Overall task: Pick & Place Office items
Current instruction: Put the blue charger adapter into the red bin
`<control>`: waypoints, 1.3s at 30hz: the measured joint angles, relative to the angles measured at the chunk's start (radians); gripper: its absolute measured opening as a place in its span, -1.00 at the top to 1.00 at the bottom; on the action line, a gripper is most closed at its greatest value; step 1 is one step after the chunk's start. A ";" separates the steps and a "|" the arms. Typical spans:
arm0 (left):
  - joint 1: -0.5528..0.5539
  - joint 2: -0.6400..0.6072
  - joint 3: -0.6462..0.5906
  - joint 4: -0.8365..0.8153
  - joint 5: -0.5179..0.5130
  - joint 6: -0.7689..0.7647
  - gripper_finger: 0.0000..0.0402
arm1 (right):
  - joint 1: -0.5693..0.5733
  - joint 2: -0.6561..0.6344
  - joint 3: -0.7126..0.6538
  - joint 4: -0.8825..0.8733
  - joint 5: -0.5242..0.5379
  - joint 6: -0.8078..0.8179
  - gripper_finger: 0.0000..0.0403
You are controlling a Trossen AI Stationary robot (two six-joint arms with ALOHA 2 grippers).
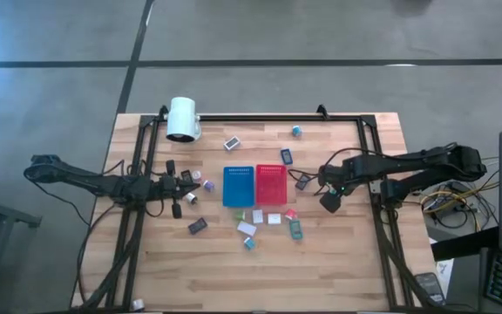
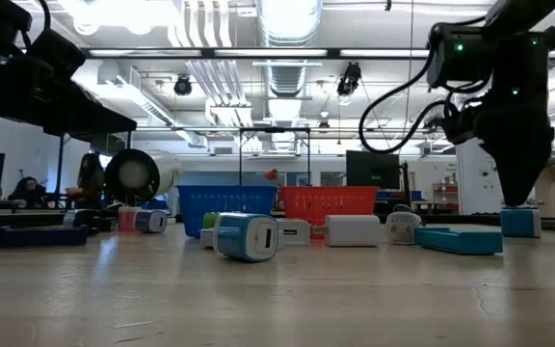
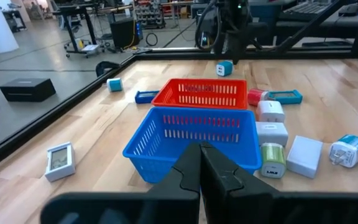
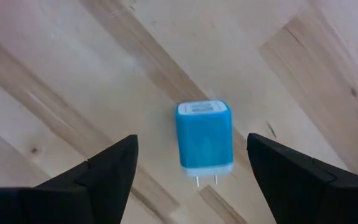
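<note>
Right gripper (image 4: 191,171): jaws spread wide and empty, pointing down at a small blue plug adapter (image 4: 204,135) that lies flat on the bench (image 4: 73,74) between the two fingers, prongs toward the wrist, not yet touched. In the high view the right gripper (image 1: 330,201) sits right of the red tray (image 1: 269,183), near a dark item (image 1: 302,181). Judged step: the descent for a pick. To do it well, drop straight down with the adapter centred, close on its two flat long sides rather than on the prong end, and stop short of the wood so the fingertips do not scrape or push the block aside. Left gripper (image 3: 201,180): jaws shut on nothing, waiting at the left of the bench, facing the blue tray (image 3: 191,146). Containers: blue and red perforated trays stand side by side mid-bench; both appear empty from the left wrist view. The other office items lie loose around them, including white blocks (image 3: 271,113), a green-banded one (image 3: 271,159) and a teal-and-white one (image 3: 347,150). A white cylinder (image 1: 182,119) stands at the far left corner.
</note>
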 joint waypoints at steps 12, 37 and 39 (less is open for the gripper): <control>0.000 0.000 0.000 0.000 -0.030 -0.010 0.99 | -0.013 -0.001 -0.091 0.101 -0.027 -0.008 -0.32; 0.000 0.000 0.000 0.000 -0.033 -0.015 0.98 | -0.013 -0.188 -0.073 0.440 -0.078 -0.189 0.33; 0.000 0.000 0.000 0.000 -0.033 -0.018 0.98 | -0.013 -0.260 -0.072 0.498 -0.082 -0.211 0.33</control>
